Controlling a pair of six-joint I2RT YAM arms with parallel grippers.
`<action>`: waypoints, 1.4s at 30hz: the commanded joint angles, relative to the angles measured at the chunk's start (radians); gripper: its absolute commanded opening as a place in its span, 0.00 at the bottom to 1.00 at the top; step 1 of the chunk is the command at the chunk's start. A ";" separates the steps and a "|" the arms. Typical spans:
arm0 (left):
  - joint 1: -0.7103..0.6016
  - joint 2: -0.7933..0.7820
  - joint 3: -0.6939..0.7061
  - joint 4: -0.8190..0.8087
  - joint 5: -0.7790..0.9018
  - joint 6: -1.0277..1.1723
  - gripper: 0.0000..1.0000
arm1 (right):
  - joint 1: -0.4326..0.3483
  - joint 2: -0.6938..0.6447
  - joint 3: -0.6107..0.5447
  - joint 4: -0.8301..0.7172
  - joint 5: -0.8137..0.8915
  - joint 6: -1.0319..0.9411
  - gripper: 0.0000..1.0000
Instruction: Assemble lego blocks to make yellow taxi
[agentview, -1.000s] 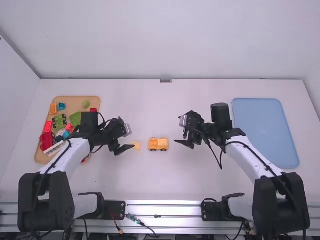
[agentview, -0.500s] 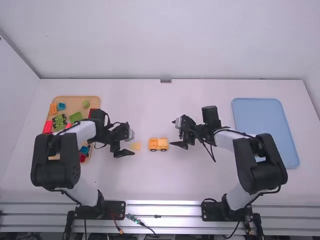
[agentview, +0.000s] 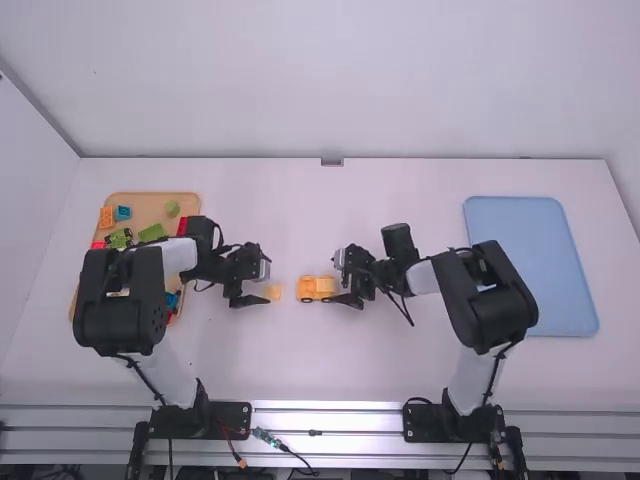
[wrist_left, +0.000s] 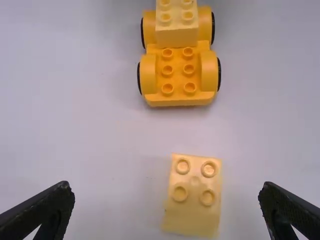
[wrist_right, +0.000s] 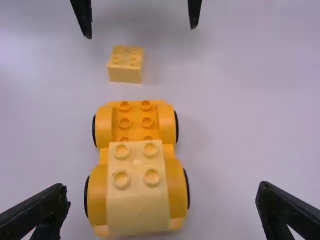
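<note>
Adding the second yellow brick (wrist_left: 193, 212) seems in hand; it lies loose on the tabletop (agentview: 320, 360), near the half-built taxi (wrist_right: 136, 197), at its nine o'clock, high view; left gripper (wrist_left: 167, 187) and right gripper (wrist_right: 161, 187) both spread empty jaws; next, brace the taxi, grasp the brick.

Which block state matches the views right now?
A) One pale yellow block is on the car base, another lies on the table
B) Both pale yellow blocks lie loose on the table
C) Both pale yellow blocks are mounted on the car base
A: one pale yellow block sits on the car base, while the loose block lies apart from it on the table.
</note>
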 joint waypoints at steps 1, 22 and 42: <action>-0.003 0.006 -0.010 0.006 0.036 0.000 0.99 | 0.030 0.017 -0.005 0.002 -0.011 0.019 0.99; 0.003 0.006 -0.010 -0.024 0.036 -0.031 0.99 | 0.067 0.105 -0.177 0.530 -0.009 0.244 0.99; -0.017 0.006 -0.113 0.127 0.032 -0.005 0.99 | 0.071 0.144 -0.078 0.383 -0.005 0.237 0.99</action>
